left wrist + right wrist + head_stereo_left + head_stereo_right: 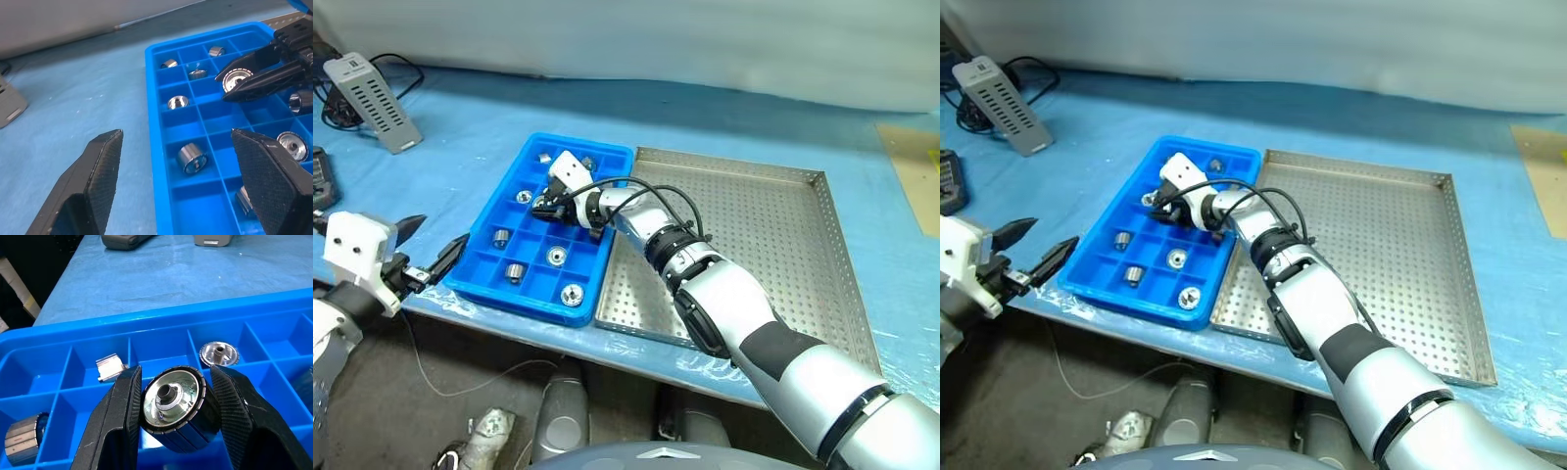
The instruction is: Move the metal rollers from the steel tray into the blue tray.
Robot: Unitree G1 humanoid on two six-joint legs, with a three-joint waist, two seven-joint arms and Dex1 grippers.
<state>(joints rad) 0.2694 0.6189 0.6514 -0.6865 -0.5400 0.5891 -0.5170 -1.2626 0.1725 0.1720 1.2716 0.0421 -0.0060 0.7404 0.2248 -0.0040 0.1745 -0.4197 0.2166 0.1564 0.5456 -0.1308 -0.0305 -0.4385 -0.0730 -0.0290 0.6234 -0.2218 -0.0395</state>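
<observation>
The right pincer (546, 204) and its arm cover part of the blue tray (489, 286) and the steel tray's (822, 255) near-left stretch, so what lies beneath cannot be told. In the right wrist view the held roller is wholly inside the picture. A roller (243, 199) at the blue tray's near end sits half behind a left pincer finger (274, 171). A grey box (372, 98) on the surface's far-left corner has rows of vent slots.

Rollers (558, 256) in compartments of blue tray (478, 284), steel tray (773, 255) touching on its right.
</observation>
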